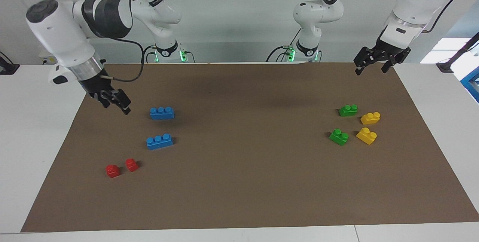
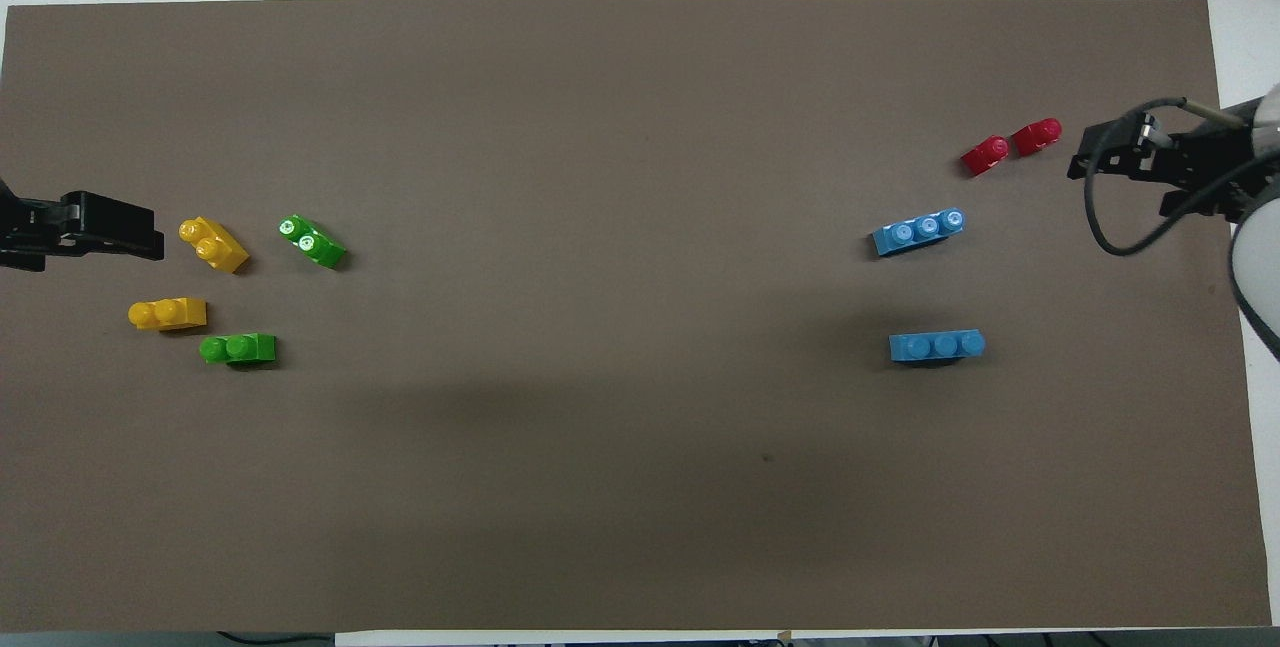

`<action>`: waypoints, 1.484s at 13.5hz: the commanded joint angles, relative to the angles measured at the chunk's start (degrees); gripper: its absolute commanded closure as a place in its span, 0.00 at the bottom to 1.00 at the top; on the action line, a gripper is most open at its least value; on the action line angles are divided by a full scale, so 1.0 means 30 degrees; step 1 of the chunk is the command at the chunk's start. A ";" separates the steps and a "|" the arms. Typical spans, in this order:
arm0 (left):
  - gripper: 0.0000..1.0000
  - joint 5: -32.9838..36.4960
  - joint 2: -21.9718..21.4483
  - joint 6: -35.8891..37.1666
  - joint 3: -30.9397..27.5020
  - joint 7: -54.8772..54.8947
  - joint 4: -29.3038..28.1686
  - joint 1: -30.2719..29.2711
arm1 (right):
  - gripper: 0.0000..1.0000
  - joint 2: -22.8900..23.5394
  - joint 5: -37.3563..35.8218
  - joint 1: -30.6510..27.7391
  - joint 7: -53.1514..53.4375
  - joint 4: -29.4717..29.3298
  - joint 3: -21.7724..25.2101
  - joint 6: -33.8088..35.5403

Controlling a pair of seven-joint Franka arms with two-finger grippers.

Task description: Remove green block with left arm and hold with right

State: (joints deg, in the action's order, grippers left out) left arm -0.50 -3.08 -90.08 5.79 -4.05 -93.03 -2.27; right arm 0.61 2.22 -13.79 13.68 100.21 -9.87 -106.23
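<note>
Two green blocks lie on the brown mat [image 1: 239, 182] toward the left arm's end. One green block [image 1: 348, 110] [image 2: 238, 349] is nearer to the robots. The other green block [image 1: 339, 136] [image 2: 312, 241] lies farther out and is turned at an angle. My left gripper [image 1: 372, 68] [image 2: 150, 235] hangs open and empty in the air over the mat's edge at that end, apart from the blocks. My right gripper [image 1: 116, 104] [image 2: 1085, 152] is open and empty, raised over the mat's edge at the right arm's end.
Two yellow two-stud bricks [image 1: 370, 118] [image 1: 366, 135] lie beside the green blocks, toward the mat's edge. Two blue three-stud bricks [image 1: 161, 112] [image 1: 159, 141] and two small red bricks [image 1: 113, 170] [image 1: 131, 164] lie toward the right arm's end.
</note>
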 commanded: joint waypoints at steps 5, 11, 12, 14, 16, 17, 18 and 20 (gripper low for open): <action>0.00 -0.0476 -0.0145 0.0497 0.0151 0.0326 0.0365 -0.0328 | 0.03 -0.2195 -0.1152 -0.0473 -0.4735 0.0406 -0.0080 0.2740; 0.00 -0.0740 -0.0145 0.0438 0.0151 0.0326 0.0365 -0.0328 | 0.06 -0.2166 -0.1064 -0.0064 -0.3772 0.0406 -0.0285 0.3269; 0.00 -0.0740 -0.0145 0.0467 0.0151 0.0326 0.0365 -0.0328 | 0.07 -0.2021 -0.0976 0.0256 -0.3333 0.0290 -0.0285 0.3358; 0.00 -0.0711 -0.0174 0.0438 0.0180 0.0326 0.0366 -0.0328 | 0.08 -0.1611 -0.0976 0.0493 -0.3153 -0.0294 -0.0285 0.3708; 0.00 -0.0711 -0.0174 0.0438 0.0180 0.0326 0.0365 -0.0328 | 0.08 -0.1404 -0.1063 0.0640 -0.3182 -0.0531 -0.0285 0.3798; 0.00 -0.0711 -0.0174 0.0438 0.0180 0.0326 0.0365 -0.0328 | 0.08 -0.1404 -0.1063 0.0640 -0.3182 -0.0532 -0.0285 0.3798; 0.00 -0.0711 -0.0174 0.0438 0.0180 0.0326 0.0365 -0.0328 | 0.08 -0.1404 -0.0976 0.0640 -0.3182 -0.0532 -0.0314 0.3769; 0.00 -0.0711 -0.0174 0.0409 0.0180 0.0297 0.0365 -0.0328 | 0.08 -0.1404 -0.0801 0.0640 -0.3211 -0.0532 -0.0402 0.3769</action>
